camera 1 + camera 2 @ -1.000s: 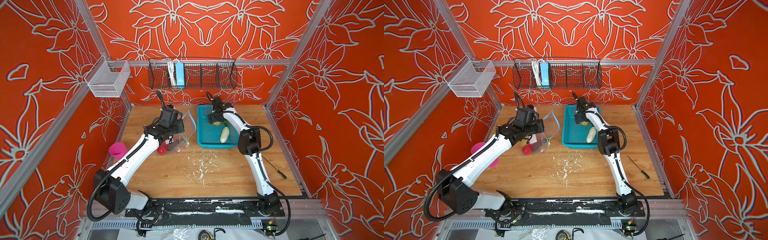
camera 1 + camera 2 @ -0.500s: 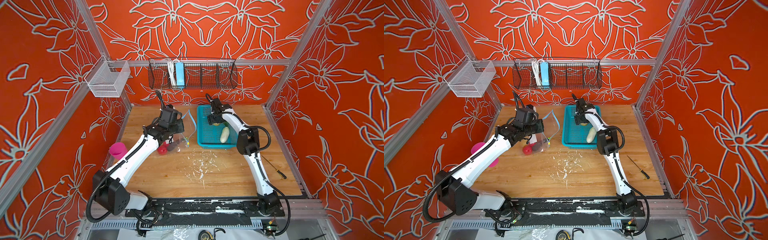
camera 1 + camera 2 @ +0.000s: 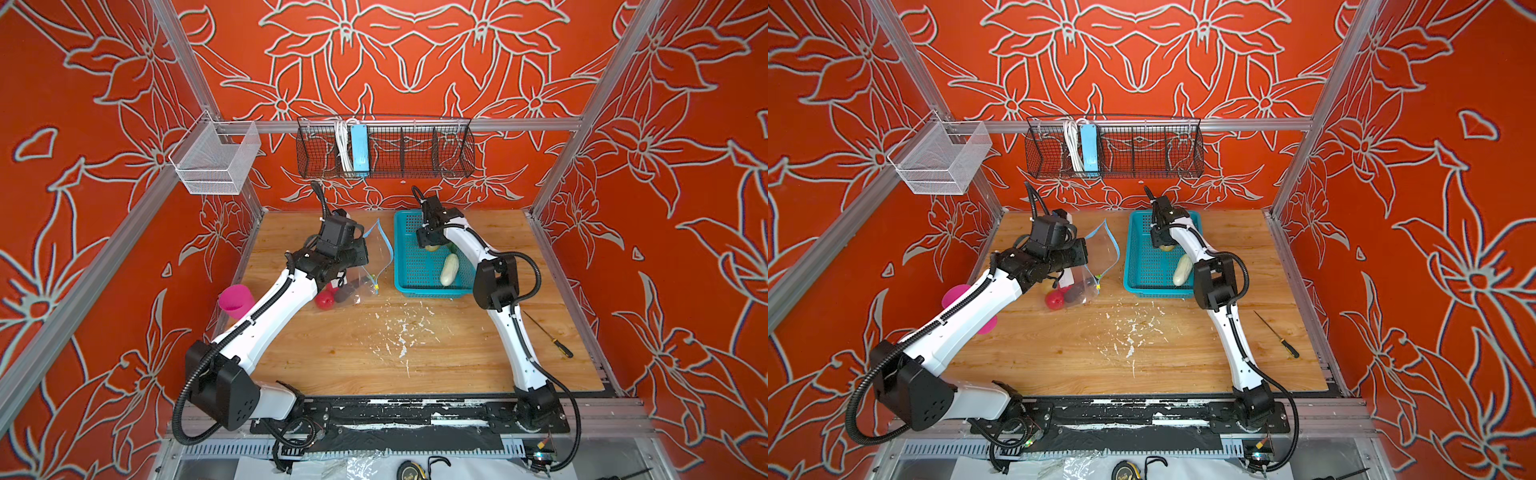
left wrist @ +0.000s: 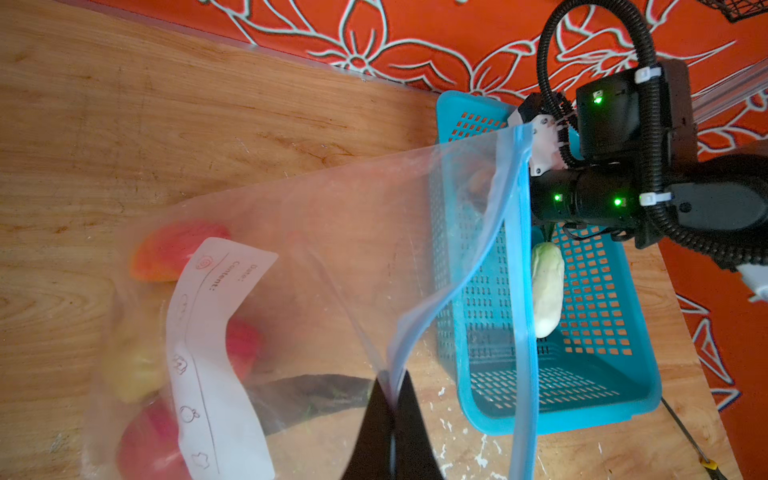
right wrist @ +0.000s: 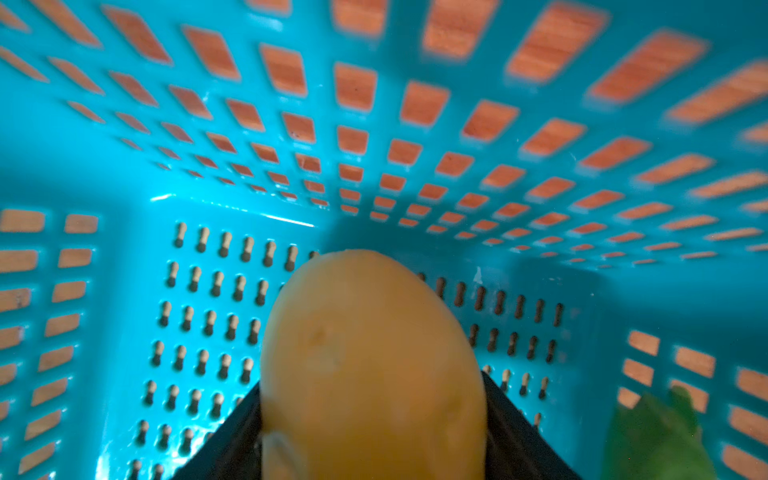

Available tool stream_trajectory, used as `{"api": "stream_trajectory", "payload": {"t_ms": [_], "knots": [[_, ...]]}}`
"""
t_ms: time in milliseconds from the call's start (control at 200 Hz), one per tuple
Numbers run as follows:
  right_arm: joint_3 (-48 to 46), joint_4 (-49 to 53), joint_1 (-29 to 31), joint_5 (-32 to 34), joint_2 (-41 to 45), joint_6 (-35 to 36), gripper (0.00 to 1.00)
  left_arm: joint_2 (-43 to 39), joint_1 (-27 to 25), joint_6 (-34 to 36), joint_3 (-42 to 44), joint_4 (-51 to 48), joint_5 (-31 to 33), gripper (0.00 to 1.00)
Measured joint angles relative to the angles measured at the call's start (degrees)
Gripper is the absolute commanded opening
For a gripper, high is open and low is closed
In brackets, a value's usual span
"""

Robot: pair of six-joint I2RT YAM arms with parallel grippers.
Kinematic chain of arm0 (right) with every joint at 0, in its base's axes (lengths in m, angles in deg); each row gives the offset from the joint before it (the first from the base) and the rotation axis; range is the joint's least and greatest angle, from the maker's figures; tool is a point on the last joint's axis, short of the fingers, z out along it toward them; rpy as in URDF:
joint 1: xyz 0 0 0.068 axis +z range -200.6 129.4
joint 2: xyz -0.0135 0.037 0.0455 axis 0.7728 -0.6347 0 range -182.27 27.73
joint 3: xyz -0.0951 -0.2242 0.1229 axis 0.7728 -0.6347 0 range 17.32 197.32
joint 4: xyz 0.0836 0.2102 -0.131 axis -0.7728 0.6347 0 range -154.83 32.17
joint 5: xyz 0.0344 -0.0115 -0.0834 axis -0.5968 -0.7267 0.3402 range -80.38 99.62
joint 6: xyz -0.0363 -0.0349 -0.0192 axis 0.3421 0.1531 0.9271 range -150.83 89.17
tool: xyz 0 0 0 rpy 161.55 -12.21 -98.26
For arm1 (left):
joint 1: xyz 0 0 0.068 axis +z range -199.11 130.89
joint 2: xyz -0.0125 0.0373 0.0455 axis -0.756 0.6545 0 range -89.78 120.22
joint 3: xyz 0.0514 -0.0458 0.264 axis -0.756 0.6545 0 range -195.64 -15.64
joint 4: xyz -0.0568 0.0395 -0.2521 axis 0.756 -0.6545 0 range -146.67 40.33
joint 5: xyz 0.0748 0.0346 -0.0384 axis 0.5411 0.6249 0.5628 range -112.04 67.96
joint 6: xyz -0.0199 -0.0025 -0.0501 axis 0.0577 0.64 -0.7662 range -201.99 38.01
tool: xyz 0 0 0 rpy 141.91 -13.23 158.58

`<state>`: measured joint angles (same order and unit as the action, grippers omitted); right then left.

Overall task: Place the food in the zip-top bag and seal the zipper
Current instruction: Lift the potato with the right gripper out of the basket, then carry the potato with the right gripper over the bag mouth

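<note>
My right gripper (image 5: 372,388) has just closed onto the potato (image 5: 361,324) in the basket (image 5: 124,199), fingers pressing both its sides, so it looks ready to lift. My left gripper (image 4: 390,399) stays pinched on the bag (image 4: 332,232) rim, mouth open beside the basket.

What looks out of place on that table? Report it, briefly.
Two things: white flecks are scattered over the middle of the wooden tabletop, like chipped paint or scraped residue. A screwdriver lies loose near the table's right edge, and it has nothing to do with bagging food. Nothing else stands out.
</note>
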<state>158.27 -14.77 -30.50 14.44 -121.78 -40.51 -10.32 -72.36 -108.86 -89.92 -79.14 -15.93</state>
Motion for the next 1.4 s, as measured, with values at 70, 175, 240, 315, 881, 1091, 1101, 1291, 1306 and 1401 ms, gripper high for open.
{"api": "stream_trajectory", "payload": {"t_ms": [70,175,240,315,881,1091,1101,1291,1306,1401], "knots": [[-0.3,-0.2,0.0,-0.7,0.1,-0.4,0.54,0.0,0.0,0.0,0.0,0.0,0.0,0.00],[-4.8,-2.1,0.0,-2.4,2.9,-1.6,0.54,0.0,0.0,0.0,0.0,0.0,0.0,0.00],[-10.0,-3.7,0.0,-3.7,6.2,-2.7,0.54,0.0,0.0,0.0,0.0,0.0,-0.1,0.00],[-16.4,-6.0,0.0,-4.8,10.9,-4.1,0.53,0.0,0.0,0.0,0.0,0.0,-0.2,0.00],[-41.7,-23.9,0.0,-17.6,35.4,-13.6,0.50,0.1,0.0,0.0,0.0,0.0,-0.3,0.00],[-51.6,-29.9,0.0,-20.3,41.7,-18.3,0.49,0.1,0.0,0.0,0.0,0.0,-0.3,0.00],[-52.1,-30.2,0.0,-20.4,42.0,-18.5,0.49,0.1,0.0,0.0,0.0,0.0,-0.3,0.00],[-58.3,-35.4,0.0,-22.0,46.8,-23.4,0.46,0.1,0.0,-0.2,0.0,0.0,-1.1,0.00],[-58.8,-35.9,0.0,-22.1,47.1,-23.6,0.46,0.1,0.0,-0.2,0.0,0.0,-1.1,0.00],[-62.4,-38.3,0.4,-22.9,50.1,-25.9,0.46,0.1,0.0,-0.2,0.0,0.0,-1.1,0.00]]}}
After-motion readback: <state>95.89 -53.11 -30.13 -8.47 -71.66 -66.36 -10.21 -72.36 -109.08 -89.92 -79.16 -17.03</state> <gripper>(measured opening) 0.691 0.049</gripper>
